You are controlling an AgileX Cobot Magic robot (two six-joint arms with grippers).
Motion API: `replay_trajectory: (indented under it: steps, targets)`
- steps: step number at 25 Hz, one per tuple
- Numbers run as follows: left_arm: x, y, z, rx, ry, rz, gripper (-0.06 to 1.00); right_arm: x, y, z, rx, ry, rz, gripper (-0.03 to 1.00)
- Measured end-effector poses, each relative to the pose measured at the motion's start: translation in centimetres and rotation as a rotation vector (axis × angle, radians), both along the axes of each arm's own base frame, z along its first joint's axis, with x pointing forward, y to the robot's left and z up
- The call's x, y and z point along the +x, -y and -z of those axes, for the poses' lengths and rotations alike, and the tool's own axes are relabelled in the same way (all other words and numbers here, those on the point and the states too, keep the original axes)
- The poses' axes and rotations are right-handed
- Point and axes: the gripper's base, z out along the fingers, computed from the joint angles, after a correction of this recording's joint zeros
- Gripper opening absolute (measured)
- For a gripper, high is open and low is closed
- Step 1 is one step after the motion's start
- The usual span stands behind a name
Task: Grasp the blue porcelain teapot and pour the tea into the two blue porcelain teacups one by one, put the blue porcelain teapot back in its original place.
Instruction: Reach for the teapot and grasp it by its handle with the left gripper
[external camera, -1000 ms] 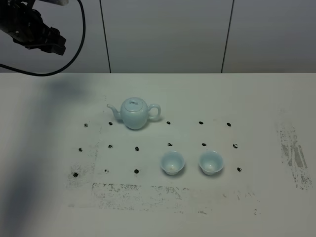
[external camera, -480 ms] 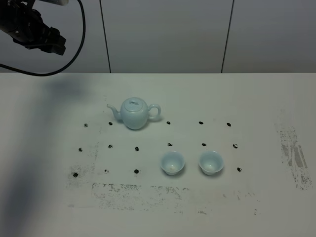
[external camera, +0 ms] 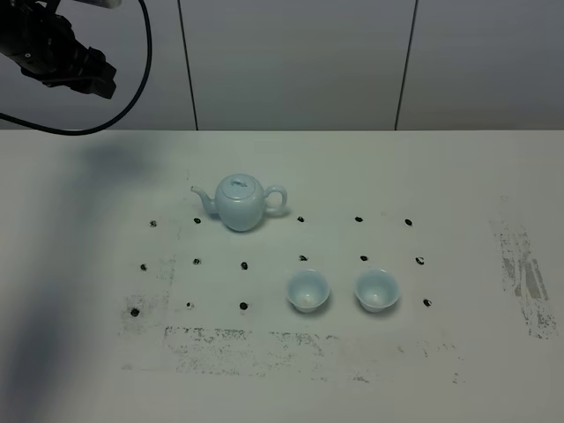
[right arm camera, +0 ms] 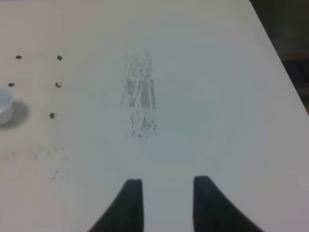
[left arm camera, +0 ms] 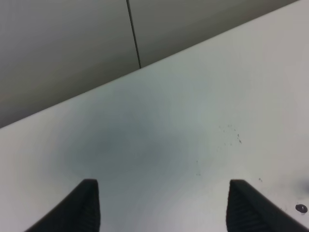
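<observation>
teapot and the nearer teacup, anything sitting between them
Nothing stands between the teapot and the nearer teacup; only bare table with small black dots, in the exterior high view.

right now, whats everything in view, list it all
teapot: one, pale blue, on the table left of centre, spout pointing left, lid on
cups: two, pale blue, side by side nearer the camera than the teapot and to its right
dots: many, black, in rows on the table around the teapot and cups
scuffs: grey, one patch at the table's right, one strip in front of the cups
table: one, white
wall: grey panels, behind the table
cable: one, black, top left
left end effector: black, open, above the table's far left corner
right end effector: black, open, over the table's right side
</observation>
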Motion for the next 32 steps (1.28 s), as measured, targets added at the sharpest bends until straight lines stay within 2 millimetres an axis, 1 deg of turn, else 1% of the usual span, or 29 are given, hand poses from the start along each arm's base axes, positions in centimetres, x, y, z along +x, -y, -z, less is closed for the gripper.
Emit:
replay_trajectory:
  steps: [5,7,11,14,16,18,21,24,27,28,30,32]
  targets:
    - [-0.1,0.0,0.0,0.0,-0.007,0.002,0.58,0.0,0.0,0.0,0.0,0.0,0.001,0.23]
    - [-0.2,0.0,-0.3,0.0,-0.001,0.003,0.58,0.0,0.0,0.0,0.0,0.0,0.001,0.23]
    - [-0.9,0.2,-2.1,0.007,0.026,0.016,0.58,0.0,0.0,0.0,0.0,0.0,0.001,0.23]
    - [-1.5,1.5,-3.7,0.037,0.056,0.057,0.58,0.0,0.0,0.0,0.0,0.0,0.001,0.23]
    - [-1.9,3.5,-4.5,0.051,0.083,0.095,0.58,0.0,0.0,0.0,0.0,0.0,0.001,0.23]
    - [-2.3,6.0,-5.2,0.061,0.116,0.143,0.58,0.0,0.0,0.0,0.0,0.0,0.001,0.23]
    - [-3.2,10.8,-5.5,0.075,0.141,0.235,0.58,0.0,0.0,0.0,0.0,0.0,0.001,0.23]
    - [-4.7,15.9,-5.4,0.126,0.165,0.335,0.58,0.0,0.0,0.0,0.0,0.0,0.001,0.23]
    - [-6.0,20.1,-5.6,0.205,0.228,0.388,0.58,0.0,0.0,0.0,0.0,0.0,0.001,0.23]
    - [-6.3,21.2,-5.5,0.226,0.244,0.397,0.58,0.0,0.0,0.0,0.0,0.0,0.001,0.23]
    - [-6.8,23.2,-4.7,0.243,0.253,0.407,0.58,0.0,0.0,0.0,0.0,0.0,0.001,0.23]
    - [-6.6,24.2,-3.4,0.231,0.231,0.405,0.58,0.0,0.0,0.0,0.0,0.0,0.001,0.23]
